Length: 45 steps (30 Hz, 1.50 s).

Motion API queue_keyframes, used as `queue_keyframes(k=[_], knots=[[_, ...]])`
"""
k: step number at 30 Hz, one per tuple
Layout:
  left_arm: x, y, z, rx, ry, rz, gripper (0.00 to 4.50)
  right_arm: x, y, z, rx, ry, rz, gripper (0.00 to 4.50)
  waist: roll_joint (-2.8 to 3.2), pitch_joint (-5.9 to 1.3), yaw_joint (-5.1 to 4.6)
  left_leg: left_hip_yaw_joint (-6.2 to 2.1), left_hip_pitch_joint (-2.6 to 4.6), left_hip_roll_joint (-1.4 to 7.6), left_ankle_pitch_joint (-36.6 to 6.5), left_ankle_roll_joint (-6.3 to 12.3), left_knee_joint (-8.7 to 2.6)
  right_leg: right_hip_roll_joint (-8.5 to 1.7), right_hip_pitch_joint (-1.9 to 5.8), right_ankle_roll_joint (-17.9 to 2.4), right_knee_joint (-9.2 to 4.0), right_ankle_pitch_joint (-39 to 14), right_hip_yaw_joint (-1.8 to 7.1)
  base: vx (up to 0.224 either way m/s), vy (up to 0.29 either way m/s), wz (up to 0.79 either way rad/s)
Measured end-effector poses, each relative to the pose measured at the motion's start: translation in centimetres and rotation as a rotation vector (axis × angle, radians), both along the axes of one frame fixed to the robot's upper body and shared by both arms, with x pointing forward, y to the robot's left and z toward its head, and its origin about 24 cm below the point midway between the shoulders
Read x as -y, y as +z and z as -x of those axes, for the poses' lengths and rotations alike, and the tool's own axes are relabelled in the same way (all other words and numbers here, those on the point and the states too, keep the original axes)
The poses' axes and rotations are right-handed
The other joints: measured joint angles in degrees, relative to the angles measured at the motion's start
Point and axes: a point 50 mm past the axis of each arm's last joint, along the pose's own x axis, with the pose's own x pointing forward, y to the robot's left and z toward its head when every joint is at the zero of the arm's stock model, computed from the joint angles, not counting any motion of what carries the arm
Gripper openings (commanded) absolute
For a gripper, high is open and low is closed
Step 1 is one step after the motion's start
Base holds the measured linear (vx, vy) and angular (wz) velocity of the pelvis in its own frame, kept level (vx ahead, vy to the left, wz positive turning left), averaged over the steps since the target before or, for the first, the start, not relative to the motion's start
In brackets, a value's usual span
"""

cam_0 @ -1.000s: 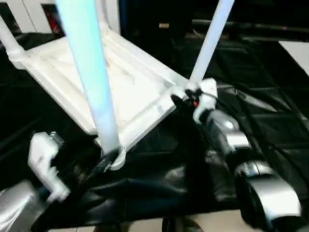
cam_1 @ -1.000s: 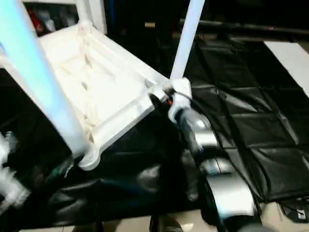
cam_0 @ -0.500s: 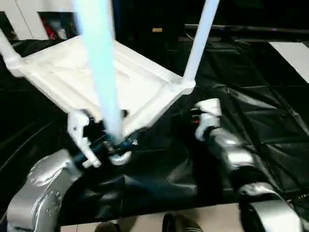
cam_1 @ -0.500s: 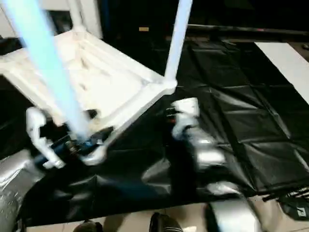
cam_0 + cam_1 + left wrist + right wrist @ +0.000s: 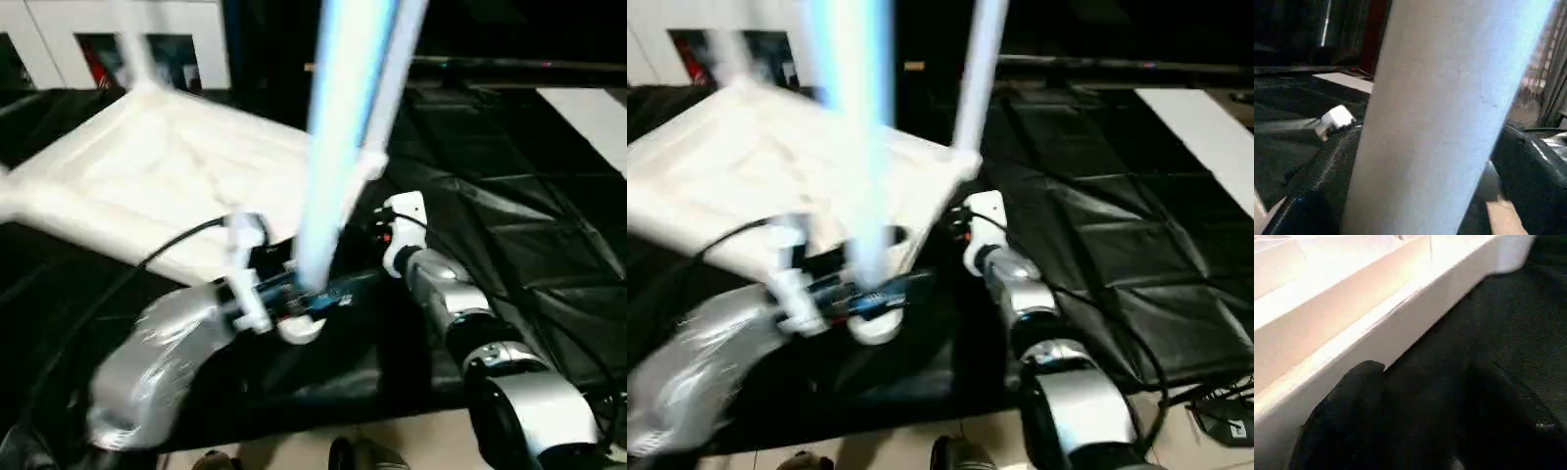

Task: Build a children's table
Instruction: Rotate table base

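The children's table lies upside down and tilted on the black mat, its white top (image 5: 147,186) facing me with its legs pointing up. My left gripper (image 5: 304,294) is shut on the near leg (image 5: 338,127) just above its corner socket. In the left wrist view that leg (image 5: 1440,112) stands between the two black fingers (image 5: 1317,171). A second leg (image 5: 978,69) rises from the right corner. My right gripper (image 5: 377,232) stands open beside that corner, one finger (image 5: 1352,406) lying against the top's rim (image 5: 1376,333), with only black mat between the fingers.
A black mat (image 5: 529,196) covers the work table under and to the right of the children's table. A white cabinet with glass doors (image 5: 118,29) stands at the back left. A white panel (image 5: 598,108) lies at the far right. Cables (image 5: 1215,411) lie at the mat's near right edge.
My left arm has swung toward the middle with the near leg, and the table top has turned and tilted with it. My right gripper has come off the right corner and now sits beside the rim.
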Motion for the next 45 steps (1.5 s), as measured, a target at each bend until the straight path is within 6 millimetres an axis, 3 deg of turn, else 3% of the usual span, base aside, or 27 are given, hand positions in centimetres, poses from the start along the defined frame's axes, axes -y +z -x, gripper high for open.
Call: queue_keyframes(k=[3, 8, 14, 19, 23, 27, 29, 32, 34, 36, 38, 39, 40, 41, 42, 43, 44, 45], knots=[[0.4, -0.5, -1.7, 0.036, 0.068, -0.061, 4.39, -0.7, 0.1, 0.0, 0.011, 0.009, -0.001, 3.19, 0.6, -0.52, 0.1, -0.15, -0.02, -0.01, 0.0, -0.01, 0.13, 0.01, 0.03, -0.1, 0.0, 0.1, -0.06, 0.0, 0.0, 0.0], [-0.9, -2.0, -4.2, 0.046, 0.241, -0.196, 4.39, -0.3, 0.4, -0.2, 0.042, -0.031, 0.004, 3.19, 1.48, -1.04, 0.33, -0.31, -0.08, -0.04, 0.0, -0.07, 0.2, 0.02, 0.03, -0.1, 0.03, 0.1, -0.13, 0.0, 0.0, 0.0], [-2.5, -2.1, -5.0, 0.057, 0.358, -0.21, 4.39, 4.2, 1.1, -0.5, 0.1, -0.143, -0.03, 3.19, 2.08, -1.65, 1.21, -0.51, -0.15, -0.05, 0.1, -0.13, 0.36, 0.02, 0.08, -0.1, 0.04, 0.2, -0.18, 0.0, 0.0, 0.0], [-3.7, -3.9, -3.6, -0.013, 0.359, -0.155, 4.39, 6.1, 0.7, 1.1, 0.158, -0.098, -0.055, 3.19, 3.61, -2.43, 1.64, -0.75, -0.38, -0.08, 0.1, -0.12, 0.41, 0.03, 0.06, -0.1, -0.04, 0.2, -0.34, 0.0, 0.0, 0.0], [-4.2, -4.5, -1.2, -0.105, 0.298, -0.039, 4.39, 8.1, 1.4, 2.7, 0.217, -0.058, -0.038, 3.19, 4.23, -2.71, 2.46, -1.08, -0.48, -0.04, 0.1, -0.13, 0.54, 0.03, 0.1, 0.0, -0.09, 0.1, -0.67, 0.0, 0.0, 0.0], [-5.1, -5.1, 1.4, -0.191, 0.262, 0.024, 4.39, 10.0, 0.3, 5.0, 0.174, -0.046, 0.016, 3.19, 4.88, -3.11, 3.03, -1.28, -0.34, -0.05, 0.1, -0.12, 0.54, 0.02, 0.57, 0.4, -0.29, -0.1, -0.95, 0.0, 0.0, 0.0], [-5.4, -5.2, 1.7, -0.18, 0.284, 0.014, 4.39, 10.0, 0.2, 5.6, 0.162, -0.046, 0.019, 3.19, 5.0, -3.18, 2.92, -1.49, -0.05, -0.04, 0.1, -0.12, 0.5, 0.02, 0.77, 0.4, -0.68, -0.1, -1.28, 0.0, 0.0, 0.0], [-7.7, -7.0, 3.0, -0.191, 0.49, -0.064, 4.39, 10.2, -0.2, 7.6, 0.118, -0.094, 0.031, 3.19, 5.1, -3.36, 2.35, -1.81, 0.01, -0.06, 0.1, -0.13, 0.15, 0.05, 1.3, 0.5, -1.47, -0.2, -1.76, 0.0, 0.0, 0.0], [-9.6, -7.8, 3.0, -0.205, 0.668, -0.138, 4.39, 10.1, -0.8, 9.0, 0.073, -0.128, 0.066, 3.19, 5.21, -3.38, 1.75, -2.45, -0.15, -0.04, 0.1, -0.13, 0.12, 0.02, 1.49, 0.6, -2.45, -0.1, -2.65, 0.0, 0.0, 0.0], [-10.9, -7.8, 2.9, -0.184, 0.811, -0.183, 4.39, 9.4, -1.4, 10.4, 0.061, -0.13, 0.13, 3.19, 5.41, -3.4, 1.21, -3.04, -0.02, 0.03, 0.1, -0.12, -0.14, 0.05, 2.27, 0.7, -3.85, 0.0, -3.56, 0.0, 0.0, 0.0], [-11.1, -7.3, 2.8, -0.156, 0.907, -0.148, 4.39, 8.7, -1.1, 10.9, 0.088, -0.139, 0.14, 3.19, 6.33, -3.37, 0.27, -3.58, 0.06, 0.46, 0.1, -0.1, -0.17, -0.1, 3.35, 0.7, -5.74, 0.0, -5.16, -0.025, 0.059, -0.09], [-10.9, -6.9, 2.6, -0.134, 0.958, -0.106, 4.39, 8.3, -0.5, 11.1, 0.122, -0.144, 0.125, 3.19, 6.97, -3.23, -0.19, -3.9, 0.08, 1.1, 0.0, -0.06, -0.35, -0.31, 4.28, 0.8, -6.62, 0.0, -6.21, -0.058, 0.035, -0.11], [-10.7, -6.4, 2.4, -0.115, 0.982, -0.082, 4.39, 7.9, -0.1, 11.1, 0.149, -0.149, 0.108, 3.19, 7.04, -3.17, -0.02, -3.84, 0.34, 1.16, 0.0, -0.06, -0.37, -0.68, 4.44, 1.1, -5.29, -0.7, -6.34, -0.064, 0.002, -0.08], [-10.4, -6.0, 2.0, -0.093, 0.988, -0.069, 4.39, 7.7, 0.3, 11.2, 0.168, -0.162, 0.083, 3.19, 6.64, -2.91, 0.3, -2.83, 0.99, 0.88, 0.0, -0.07, -0.26, -1.51, 3.66, 0.6, -2.29, -3.0, -5.73, -0.064, 0.002, -0.08], [-10.1, -5.6, 1.8, -0.067, 0.996, -0.059, 4.39, 7.5, 0.6, 11.3, 0.179, -0.183, 0.047, 3.19, 5.47, -2.71, 0.58, -1.44, 2.17, 0.47, 0.0, -0.07, -0.08, -1.98, 3.34, 1.0, 0.18, -4.6, -4.4, -0.024, -0.056, 0.14], [-9.5, -5.6, 1.8, -0.057, 0.996, -0.053, 4.39, 7.3, 0.8, 11.5, 0.18, -0.205, 0.01, 3.19, 3.66, -2.72, 0.49, -0.15, 3.2, 0.19, -0.8, 0.56, 2.58, -1.83, 2.66, 1.9, 1.28, -5.0, -3.04, 0.0, 0.0, 0.0], [-9.2, -5.8, 2.1, -0.057, 0.999, -0.05, 4.39, 7.3, 1.2, 11.4, 0.186, -0.215, 0.001, 3.19, 4.47, -3.11, 1.15, -0.65, 3.17, -0.18, -2.9, 1.95, 6.68, -2.04, 2.48, 2.0, 1.48, -4.9, -2.59, 0.0, 0.0, 0.0], [-9.2, -6.1, 2.2, -0.059, 1.001, -0.07, 4.39, 7.2, 1.7, 11.1, 0.2, -0.225, -0.01, 3.19, 4.98, -3.2, 1.15, -3.45, 2.92, -3.35, -5.0, 3.46, 8.92, -2.26, 2.31, 2.2, 1.21, -4.8, -2.05, 0.127, 0.094, -0.1]])
